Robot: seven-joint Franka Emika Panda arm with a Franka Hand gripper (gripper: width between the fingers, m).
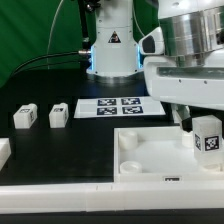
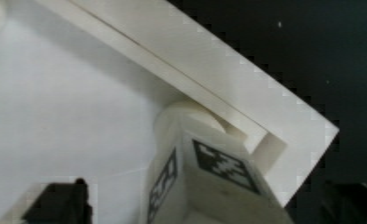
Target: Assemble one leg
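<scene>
Sitting on black table (image 1: 60, 150), leg (image 1: 57, 115), green backdrop (image 1: 20, 25)

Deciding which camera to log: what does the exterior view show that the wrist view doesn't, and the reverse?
Exterior view only: two loose legs on the black table, the marker board and the arm's base. Wrist view only: a close look at the panel and its raised corner rim. Both: the tagged leg standing at a corner of the panel.
</scene>
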